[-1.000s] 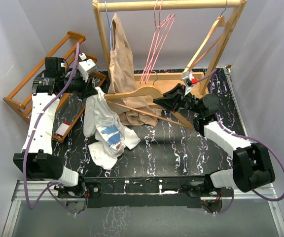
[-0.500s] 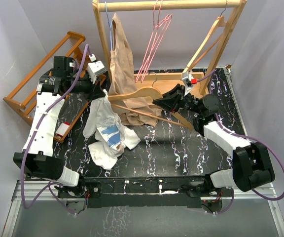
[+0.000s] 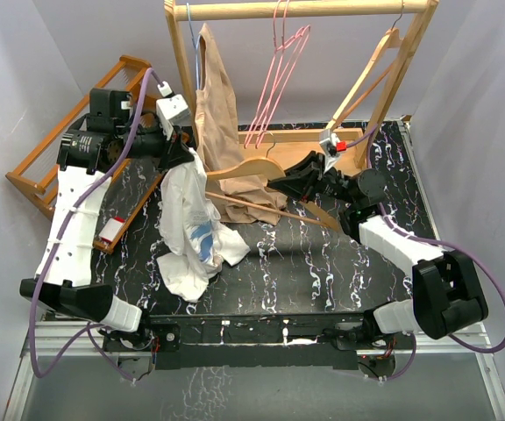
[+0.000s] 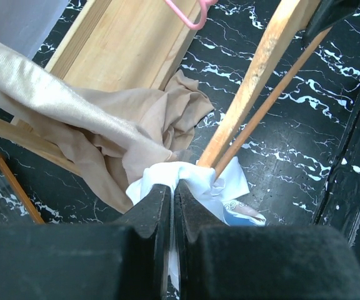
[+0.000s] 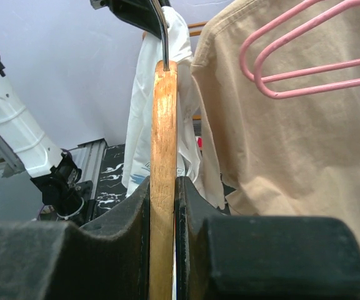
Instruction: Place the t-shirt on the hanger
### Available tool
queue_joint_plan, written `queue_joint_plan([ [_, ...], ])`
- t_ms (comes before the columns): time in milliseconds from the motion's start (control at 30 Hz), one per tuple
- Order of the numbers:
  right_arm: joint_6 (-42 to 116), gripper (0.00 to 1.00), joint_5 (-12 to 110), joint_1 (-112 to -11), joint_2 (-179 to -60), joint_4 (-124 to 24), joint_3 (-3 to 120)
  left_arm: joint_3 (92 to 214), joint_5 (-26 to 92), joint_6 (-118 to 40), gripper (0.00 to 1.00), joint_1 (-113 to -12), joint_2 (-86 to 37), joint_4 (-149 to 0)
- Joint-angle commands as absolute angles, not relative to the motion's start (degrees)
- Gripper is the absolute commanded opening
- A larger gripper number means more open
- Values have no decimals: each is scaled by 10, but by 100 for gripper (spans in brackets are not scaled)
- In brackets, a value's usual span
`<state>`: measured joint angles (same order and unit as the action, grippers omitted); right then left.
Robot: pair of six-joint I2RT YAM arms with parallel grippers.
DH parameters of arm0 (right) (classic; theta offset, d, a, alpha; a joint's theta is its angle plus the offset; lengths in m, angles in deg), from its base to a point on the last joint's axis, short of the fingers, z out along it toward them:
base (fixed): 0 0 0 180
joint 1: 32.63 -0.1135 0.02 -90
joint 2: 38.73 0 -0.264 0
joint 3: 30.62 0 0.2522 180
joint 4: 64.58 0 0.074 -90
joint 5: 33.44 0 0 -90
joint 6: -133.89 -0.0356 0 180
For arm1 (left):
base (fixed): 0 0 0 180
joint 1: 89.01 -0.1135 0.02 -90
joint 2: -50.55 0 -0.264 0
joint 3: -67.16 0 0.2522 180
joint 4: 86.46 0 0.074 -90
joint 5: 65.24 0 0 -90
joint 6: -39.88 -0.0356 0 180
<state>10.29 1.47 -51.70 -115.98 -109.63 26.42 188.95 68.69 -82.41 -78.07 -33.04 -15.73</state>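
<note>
Pinching t-shirt, left gripper; right gripper clamps wooden hanger.

left tool and right tool clamped

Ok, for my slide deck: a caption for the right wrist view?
Right gripper clamped on a wooden hanger edge-on, white t-shirt hanging behind it, beige garment and pink hangers to the right.

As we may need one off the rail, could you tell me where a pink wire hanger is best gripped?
Take the pink wire hanger by a sloping shoulder wire, below the hook, jaws closing across the wire. Come from the near right: the beige garment hangs close on its left, while that side looks open. It hangs from the wooden rail, so it will probably swing.
</note>
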Motion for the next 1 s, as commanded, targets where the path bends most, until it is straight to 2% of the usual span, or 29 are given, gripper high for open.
queue_joint_plan([
  [0,87,8,-2,-528,-1159,-1153,276,1922,700,-819,0,-766,-337,-161],
  [400,117,8,-2,-557,-1156,-1114,296,1920,686,-806,0,-681,-343,-149],
  [600,151,8,26,-557,-1138,-1066,293,1932,725,-779,0,-663,-337,-146],
  [767,128,8,18,-557,-1141,-1098,290,1936,718,-770,0,-654,-335,-157],
  [967,124,8,16,-557,-1127,-1102,289,1871,698,-789,0,-644,-331,-173],
])
